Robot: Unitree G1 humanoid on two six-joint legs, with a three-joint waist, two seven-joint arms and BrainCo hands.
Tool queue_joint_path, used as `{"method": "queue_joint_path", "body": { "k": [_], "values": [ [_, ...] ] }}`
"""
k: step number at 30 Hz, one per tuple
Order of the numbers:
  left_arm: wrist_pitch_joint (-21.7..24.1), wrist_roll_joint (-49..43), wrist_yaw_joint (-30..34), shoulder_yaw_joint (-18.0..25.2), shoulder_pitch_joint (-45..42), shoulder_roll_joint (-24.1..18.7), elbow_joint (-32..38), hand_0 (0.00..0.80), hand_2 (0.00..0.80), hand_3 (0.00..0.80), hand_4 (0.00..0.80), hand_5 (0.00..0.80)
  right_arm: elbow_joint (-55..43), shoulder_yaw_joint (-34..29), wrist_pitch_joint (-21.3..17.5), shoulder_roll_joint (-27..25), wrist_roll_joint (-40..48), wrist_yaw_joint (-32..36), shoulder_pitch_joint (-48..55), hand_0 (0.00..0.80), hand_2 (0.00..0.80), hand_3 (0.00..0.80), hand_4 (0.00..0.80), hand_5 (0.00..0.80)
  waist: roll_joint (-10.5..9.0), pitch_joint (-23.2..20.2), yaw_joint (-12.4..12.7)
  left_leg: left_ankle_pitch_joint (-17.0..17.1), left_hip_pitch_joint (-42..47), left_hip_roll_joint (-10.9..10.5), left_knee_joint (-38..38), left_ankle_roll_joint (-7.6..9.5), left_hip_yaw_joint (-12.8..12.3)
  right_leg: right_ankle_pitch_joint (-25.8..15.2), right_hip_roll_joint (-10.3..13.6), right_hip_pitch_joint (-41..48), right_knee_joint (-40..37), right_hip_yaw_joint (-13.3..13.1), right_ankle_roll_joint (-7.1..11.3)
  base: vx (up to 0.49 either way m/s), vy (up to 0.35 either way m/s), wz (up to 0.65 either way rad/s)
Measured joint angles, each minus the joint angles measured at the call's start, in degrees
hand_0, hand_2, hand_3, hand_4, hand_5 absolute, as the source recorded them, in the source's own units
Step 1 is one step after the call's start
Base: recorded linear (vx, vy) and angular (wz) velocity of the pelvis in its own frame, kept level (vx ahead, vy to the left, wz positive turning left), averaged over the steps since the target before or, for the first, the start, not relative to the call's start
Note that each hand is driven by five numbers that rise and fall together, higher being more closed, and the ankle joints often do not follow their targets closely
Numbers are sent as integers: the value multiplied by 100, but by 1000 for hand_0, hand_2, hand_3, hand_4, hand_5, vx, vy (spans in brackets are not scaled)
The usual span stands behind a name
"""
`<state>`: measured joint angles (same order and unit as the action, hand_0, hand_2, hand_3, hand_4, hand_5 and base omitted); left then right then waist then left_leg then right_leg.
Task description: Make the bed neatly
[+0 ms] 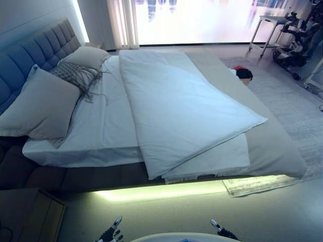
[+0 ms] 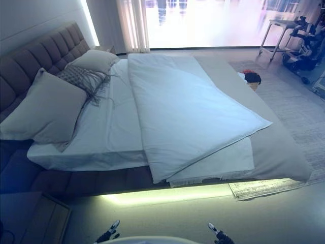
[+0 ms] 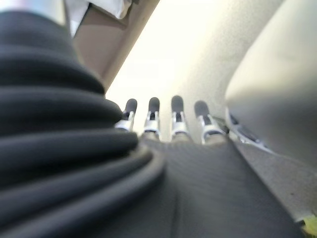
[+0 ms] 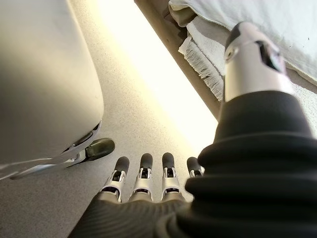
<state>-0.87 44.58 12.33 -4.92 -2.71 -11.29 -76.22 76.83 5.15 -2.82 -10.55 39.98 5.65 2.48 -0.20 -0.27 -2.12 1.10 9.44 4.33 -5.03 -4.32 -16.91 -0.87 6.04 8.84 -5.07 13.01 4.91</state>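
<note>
though askew, duvet (image 1: 176, 106) lengthwise, cornerwise

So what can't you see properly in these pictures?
- Both hands, left and right: cut off by the eye views' bottom edge.
- Sheet under the duvet: mostly covered by it.
- Red and black thing beyond the bed: too small to identify.
- Pillow by the window: partly behind the fringed cushion.

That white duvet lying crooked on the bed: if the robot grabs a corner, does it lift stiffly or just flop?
The white duvet would probably flop: it already folds and drapes over the bed's edge. It looks puffy, so likely light but bulky, dragging rather than sliding neatly.
</note>
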Motion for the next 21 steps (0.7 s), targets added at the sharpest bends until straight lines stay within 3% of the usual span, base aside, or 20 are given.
{"method": "queue_joint_path", "body": {
  "k": [9,16,19,21],
  "values": [
    [-10,-25,-89,-1,14,0,-2,0,0,0,0,0,5,-15,42,-1,140,-11,3,0,0,0,0,0,-39,103,-10,-13,30,15,2,-4,-50,0,-20,-5,4,-52,0,47,-75,-3],
    [-77,-91,-146,2,70,0,-44,0,0,0,0,0,7,-25,82,-16,300,-22,-25,0,0,0,0,0,-34,236,-16,-99,186,117,56,-98,-187,17,-126,-9,51,-313,-48,60,-128,-20],
    [-12,-88,-149,20,120,-21,-45,0,0,0,0,0,7,-24,82,-36,300,-23,-119,0,0,0,0,0,12,423,-41,-404,82,299,585,-170,-212,276,-188,-256,578,-429,-128,27,-152,-38],
    [55,-34,-151,126,133,-81,-66,0,0,0,0,0,72,-14,85,-38,295,-29,-225,0,0,0,0,0,10,518,-12,-595,-66,477,1169,-343,-178,662,-257,-664,1353,-454,-288,72,-138,-69]
  ]
}}
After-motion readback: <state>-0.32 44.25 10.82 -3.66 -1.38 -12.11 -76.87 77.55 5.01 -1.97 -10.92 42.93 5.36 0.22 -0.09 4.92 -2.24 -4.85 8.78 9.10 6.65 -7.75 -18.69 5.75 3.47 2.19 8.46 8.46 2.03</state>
